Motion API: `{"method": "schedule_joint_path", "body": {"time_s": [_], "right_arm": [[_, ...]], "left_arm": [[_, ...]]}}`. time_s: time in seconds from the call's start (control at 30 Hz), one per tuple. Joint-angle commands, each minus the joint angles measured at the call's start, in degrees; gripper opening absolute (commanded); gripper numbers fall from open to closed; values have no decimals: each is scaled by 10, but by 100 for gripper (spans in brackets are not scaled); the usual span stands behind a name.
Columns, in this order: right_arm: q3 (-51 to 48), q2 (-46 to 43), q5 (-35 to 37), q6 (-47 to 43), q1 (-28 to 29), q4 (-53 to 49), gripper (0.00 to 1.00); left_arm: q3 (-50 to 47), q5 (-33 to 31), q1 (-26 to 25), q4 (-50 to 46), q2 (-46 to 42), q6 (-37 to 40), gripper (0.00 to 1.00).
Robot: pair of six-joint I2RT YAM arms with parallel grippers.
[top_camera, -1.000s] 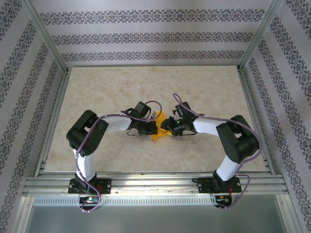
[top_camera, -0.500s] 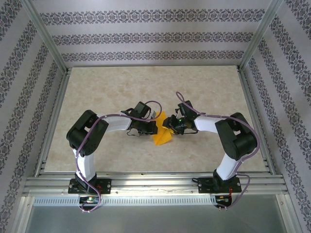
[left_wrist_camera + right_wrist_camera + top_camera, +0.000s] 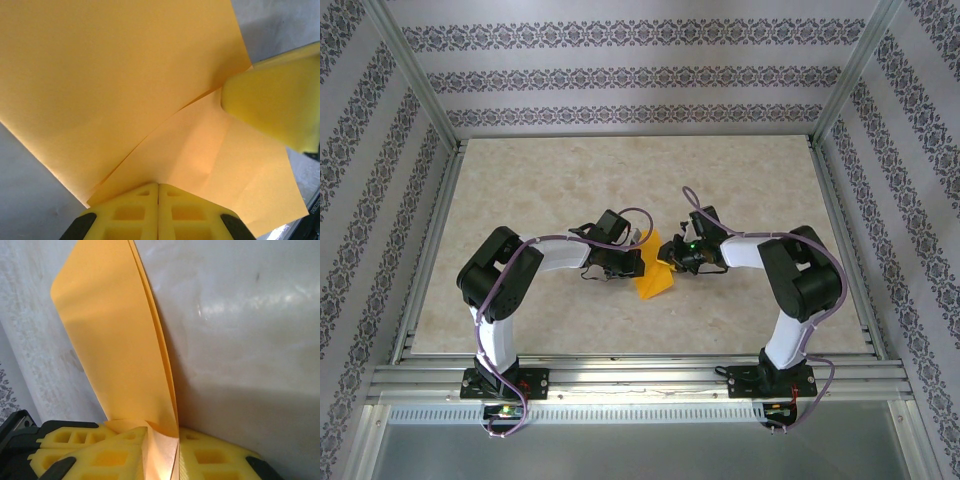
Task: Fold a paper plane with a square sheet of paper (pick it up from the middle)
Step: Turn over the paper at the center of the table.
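We see the thin, bright orange sheet of paper (image 3: 655,282), partly folded, at the middle of the pale marbled tabletop (image 3: 570,180), between the two arms. The left gripper (image 3: 158,186) is pressed on one folded edge; the right gripper (image 3: 161,434) is closing on the doubled layers from the other side.

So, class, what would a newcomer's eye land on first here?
The bright orange paper, partly folded, stands out at the middle of the pale table. The left pincer presses on it and the right pincer is closing on it, one from each side.
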Motion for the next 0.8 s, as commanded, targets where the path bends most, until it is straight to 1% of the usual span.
{"method": "schedule_joint_path", "body": {"time_s": [0.0, 0.17, 0.23, 0.3, 0.4, 0.47, 0.53, 0.63, 0.7, 0.77], "right_arm": [[7, 6, -16, -20, -8, 19, 17], [3, 6, -30, -24, -16, 33, 12], [4, 2, -32, -30, -16, 33, 8], [3, -5, -32, -34, -16, 31, 7], [1, -23, -36, -44, -16, 26, 4], [2, -43, -24, -55, -16, 6, 4], [5, -71, 2, -78, -15, -31, 3], [6, -132, 63, -118, -12, -93, 1], [19, -175, 122, -158, -4, -155, 1], [50, -211, 209, -207, 10, -242, 1]], "left_arm": [[-11, -7, 4, -4, 5, -7, 8], [-14, -1, 5, 10, -1, -15, 8], [-17, 3, 5, 20, -7, -20, 10], [-21, 5, 5, 33, -18, -25, 13], [-47, 11, 5, 84, -52, -46, 18], [-75, 20, 5, 152, -78, -75, 22], [-93, 14, 5, 189, -103, -85, 24], [-109, -25, 5, 188, -144, -71, 25], [-122, -58, 6, 181, -176, -60, 26], [-134, -89, 8, 170, -211, -49, 28]]}}
